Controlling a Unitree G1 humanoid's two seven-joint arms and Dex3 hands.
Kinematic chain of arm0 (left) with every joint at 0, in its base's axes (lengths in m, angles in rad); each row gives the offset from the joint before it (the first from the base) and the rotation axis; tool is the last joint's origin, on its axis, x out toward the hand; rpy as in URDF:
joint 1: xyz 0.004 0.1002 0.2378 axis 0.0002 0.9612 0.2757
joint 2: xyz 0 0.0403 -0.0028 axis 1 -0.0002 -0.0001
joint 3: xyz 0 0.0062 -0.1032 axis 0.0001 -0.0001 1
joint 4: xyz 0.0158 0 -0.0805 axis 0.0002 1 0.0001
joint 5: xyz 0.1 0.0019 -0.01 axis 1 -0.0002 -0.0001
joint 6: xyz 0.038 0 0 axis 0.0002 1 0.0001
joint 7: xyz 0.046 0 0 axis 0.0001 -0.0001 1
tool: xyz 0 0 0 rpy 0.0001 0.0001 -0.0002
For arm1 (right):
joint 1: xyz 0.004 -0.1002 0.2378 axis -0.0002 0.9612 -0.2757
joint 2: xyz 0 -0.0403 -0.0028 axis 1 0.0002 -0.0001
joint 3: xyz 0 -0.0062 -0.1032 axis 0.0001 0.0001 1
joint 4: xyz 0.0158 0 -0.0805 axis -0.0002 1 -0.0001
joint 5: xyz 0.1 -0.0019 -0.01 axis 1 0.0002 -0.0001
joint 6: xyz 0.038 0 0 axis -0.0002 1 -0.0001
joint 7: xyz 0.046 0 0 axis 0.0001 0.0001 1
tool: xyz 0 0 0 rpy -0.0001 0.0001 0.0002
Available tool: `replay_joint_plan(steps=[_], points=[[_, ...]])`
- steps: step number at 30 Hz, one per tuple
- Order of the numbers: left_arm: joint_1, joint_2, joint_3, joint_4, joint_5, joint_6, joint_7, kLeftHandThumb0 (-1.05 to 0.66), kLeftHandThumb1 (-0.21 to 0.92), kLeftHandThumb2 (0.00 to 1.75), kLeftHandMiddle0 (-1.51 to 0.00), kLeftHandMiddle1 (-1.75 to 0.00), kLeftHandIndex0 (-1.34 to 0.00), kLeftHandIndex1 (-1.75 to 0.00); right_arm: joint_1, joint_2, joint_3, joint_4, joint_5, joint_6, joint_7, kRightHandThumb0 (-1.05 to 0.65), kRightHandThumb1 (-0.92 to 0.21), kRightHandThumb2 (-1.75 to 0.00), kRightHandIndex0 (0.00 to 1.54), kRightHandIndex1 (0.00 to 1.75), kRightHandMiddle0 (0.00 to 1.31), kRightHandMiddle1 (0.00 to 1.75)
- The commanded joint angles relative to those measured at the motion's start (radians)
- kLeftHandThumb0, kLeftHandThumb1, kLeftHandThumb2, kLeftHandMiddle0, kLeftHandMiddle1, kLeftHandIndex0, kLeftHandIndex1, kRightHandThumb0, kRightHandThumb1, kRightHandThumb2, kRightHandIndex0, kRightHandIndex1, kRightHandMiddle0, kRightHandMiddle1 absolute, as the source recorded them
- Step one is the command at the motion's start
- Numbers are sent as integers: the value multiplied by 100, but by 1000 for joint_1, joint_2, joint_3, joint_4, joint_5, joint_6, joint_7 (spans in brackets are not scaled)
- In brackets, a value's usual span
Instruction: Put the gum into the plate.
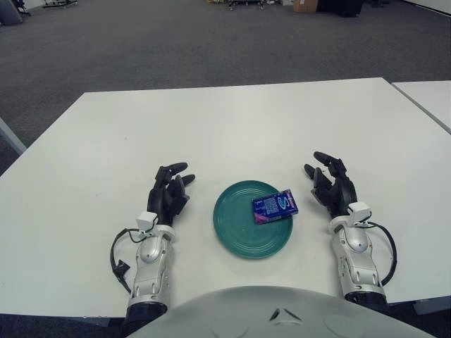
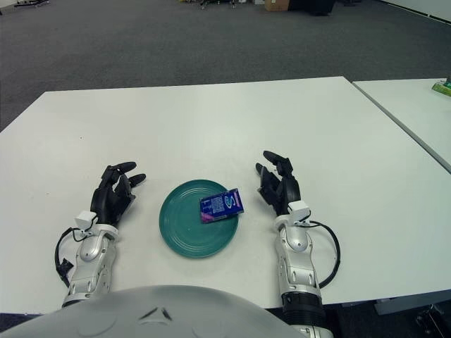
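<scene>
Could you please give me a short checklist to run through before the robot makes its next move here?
1. Gum pack is on the plate: ok, it lies at the right rim, its right end reaching just past the edge.
2. Right hand holds nothing: ok, fingers open, right of the plate.
3. Left hand holds nothing: ok, fingers relaxed, left of the plate.
4. Both hands apart from plate and pack: ok.
5. Plate sits flat on the table: ok.
6. Pack stable on the rim: ok.
</scene>
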State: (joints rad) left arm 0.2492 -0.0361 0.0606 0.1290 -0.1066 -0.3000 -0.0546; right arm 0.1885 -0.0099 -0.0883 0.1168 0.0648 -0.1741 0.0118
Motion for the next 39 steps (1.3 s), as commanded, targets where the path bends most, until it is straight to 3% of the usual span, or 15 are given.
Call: replay_joint_plan(steps=[1,6,39], points=[[31,20,-8,33,18,47,-12,-71,92,77,-53,-108,-39,-129,70,14,7,75,2,96,-3,-68,-92,-78,61,1,13,89],[47,30,-13,11,31,54,-9,-72,92,79,-55,-101,-38,-123,73,14,11,72,-3,98,-5,-68,-92,-78,60,1,12,88],[86,25,-29,-76,27,121,-7,-72,92,77,-56,-92,-35,-116,89,16,17,52,-1,107,-3,-68,-92,-79,62,1,11,89]])
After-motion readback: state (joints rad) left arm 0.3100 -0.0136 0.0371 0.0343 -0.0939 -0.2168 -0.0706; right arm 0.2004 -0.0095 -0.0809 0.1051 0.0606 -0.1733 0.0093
